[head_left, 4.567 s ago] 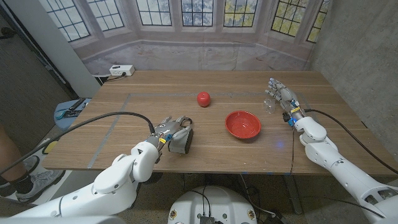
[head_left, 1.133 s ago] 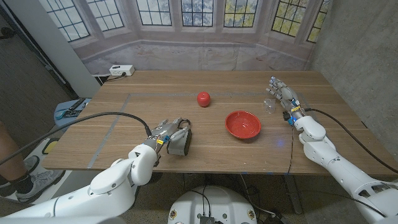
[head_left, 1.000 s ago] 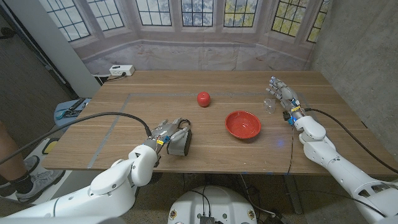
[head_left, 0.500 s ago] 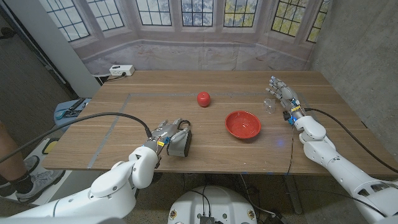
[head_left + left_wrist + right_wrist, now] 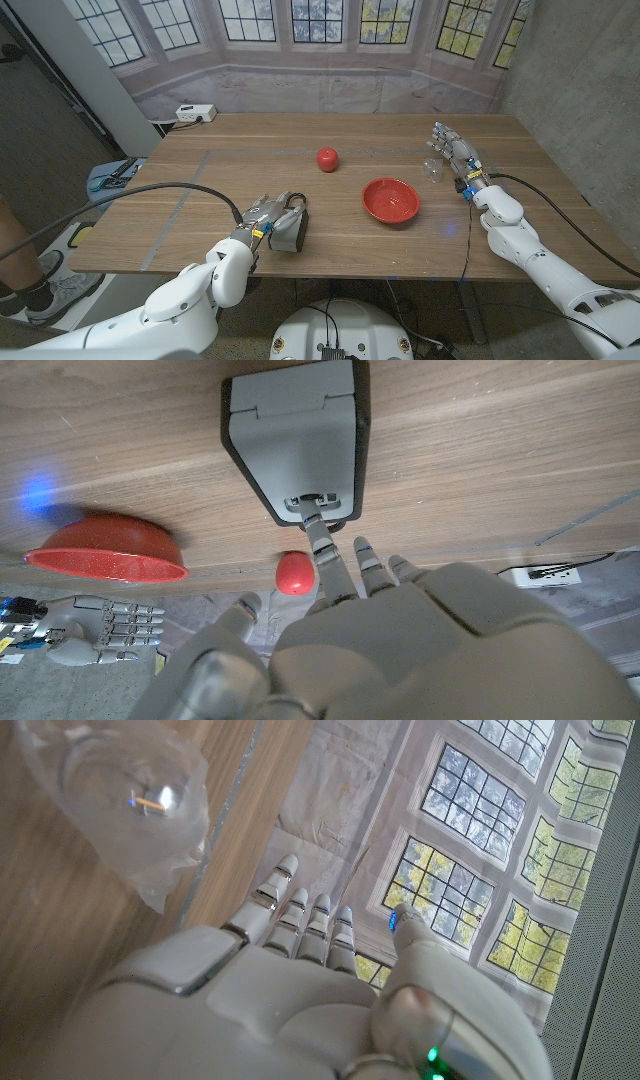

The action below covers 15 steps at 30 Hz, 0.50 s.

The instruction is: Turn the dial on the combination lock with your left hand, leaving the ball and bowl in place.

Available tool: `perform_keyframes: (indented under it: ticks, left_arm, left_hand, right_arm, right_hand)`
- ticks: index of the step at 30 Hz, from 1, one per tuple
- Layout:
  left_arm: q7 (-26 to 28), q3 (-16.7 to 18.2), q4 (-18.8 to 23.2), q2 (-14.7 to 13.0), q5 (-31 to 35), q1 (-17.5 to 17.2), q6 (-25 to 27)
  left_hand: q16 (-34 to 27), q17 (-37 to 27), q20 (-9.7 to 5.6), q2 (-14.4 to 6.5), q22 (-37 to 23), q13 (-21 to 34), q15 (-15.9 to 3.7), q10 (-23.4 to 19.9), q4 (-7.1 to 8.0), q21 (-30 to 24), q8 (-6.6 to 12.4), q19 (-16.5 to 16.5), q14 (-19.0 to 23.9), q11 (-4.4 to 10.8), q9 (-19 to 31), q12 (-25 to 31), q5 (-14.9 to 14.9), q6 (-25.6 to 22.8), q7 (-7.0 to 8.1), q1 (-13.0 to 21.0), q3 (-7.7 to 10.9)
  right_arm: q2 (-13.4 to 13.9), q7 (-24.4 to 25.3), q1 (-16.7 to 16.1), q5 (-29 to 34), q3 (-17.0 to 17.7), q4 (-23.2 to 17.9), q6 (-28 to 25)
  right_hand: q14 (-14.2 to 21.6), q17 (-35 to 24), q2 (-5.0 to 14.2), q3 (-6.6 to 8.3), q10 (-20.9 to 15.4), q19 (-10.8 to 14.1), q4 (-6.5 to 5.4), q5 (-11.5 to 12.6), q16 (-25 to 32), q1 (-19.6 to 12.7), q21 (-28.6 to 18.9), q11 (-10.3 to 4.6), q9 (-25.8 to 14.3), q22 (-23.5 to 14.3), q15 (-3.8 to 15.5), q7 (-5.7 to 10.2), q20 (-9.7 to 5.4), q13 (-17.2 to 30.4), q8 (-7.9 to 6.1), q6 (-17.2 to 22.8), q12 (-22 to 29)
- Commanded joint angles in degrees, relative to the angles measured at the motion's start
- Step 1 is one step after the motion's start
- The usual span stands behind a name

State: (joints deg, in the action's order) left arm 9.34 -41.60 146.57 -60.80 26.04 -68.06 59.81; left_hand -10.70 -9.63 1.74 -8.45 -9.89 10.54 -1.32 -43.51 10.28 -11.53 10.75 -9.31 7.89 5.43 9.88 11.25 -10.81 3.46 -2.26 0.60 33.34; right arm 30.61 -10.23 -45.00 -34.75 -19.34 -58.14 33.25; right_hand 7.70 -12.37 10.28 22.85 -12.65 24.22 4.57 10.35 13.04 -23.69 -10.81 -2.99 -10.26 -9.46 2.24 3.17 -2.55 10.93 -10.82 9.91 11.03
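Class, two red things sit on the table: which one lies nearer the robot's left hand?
The red ball, small and round, slightly; the red bowl sits farther toward the right hand.

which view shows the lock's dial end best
The left wrist view: the grey combination lock lies there close up, with a fingertip of the left hand at its dial end. In the head view the hand covers that end. The right wrist view doesn't help.

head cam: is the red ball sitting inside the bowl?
No. The red ball lies on the bare table, apart from the red bowl and farther from the robot.
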Motion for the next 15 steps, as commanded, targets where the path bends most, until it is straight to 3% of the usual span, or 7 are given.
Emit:
perform_keyframes:
  ticks: [1, 15]
  left_arm:
    - [2.2, 0.6, 0.5, -0.2, -1.7, -1.2, 0.7]
    - [4.0, 0.9, 0.5, -1.0, -1.7, -0.5, -0.5]
  left_hand:
    - [0.0, 0.0, 0.03, -0.3, -0.2, 0.3, 0.04, -0.3, -0.33, 0.1, -0.14, 0.2, 0.5, -0.01, 0.2, 0.1, -0.3, -0.1, 0.02, 0.2, 0.10]
    - [0.0, 0.0, 0.05, -0.3, -0.2, 0.3, 0.22, 0.4, -0.34, 0.1, -0.12, 0.3, 0.6, 0.12, 0.2, -0.3, -0.3, -0.2, 0.04, 0.3, 0.12]
  right_arm:
    - [0.1, 0.1, 0.0, 0.2, -0.1, -0.3, -0.2]
    - [0.1, 0.3, 0.0, 0.3, -0.2, -0.3, -0.4]
  right_hand:
    - [-0.1, -0.3, -0.07, 0.07, 0.1, 0.2, -0.24, -0.2, 0.3, -0.1, -0.3, 0.11, -0.2, -0.3, 3.28, 0.28, -2.59, 0.2, -0.03, -0.2, 0.2]
    - [0.0, -0.3, -0.09, 0.06, 0.1, 0.3, -0.24, -0.2, 0.3, -0.1, -0.3, 0.22, -0.2, -0.3, 3.16, 0.15, -2.48, 0.2, -0.04, -0.2, 0.2]
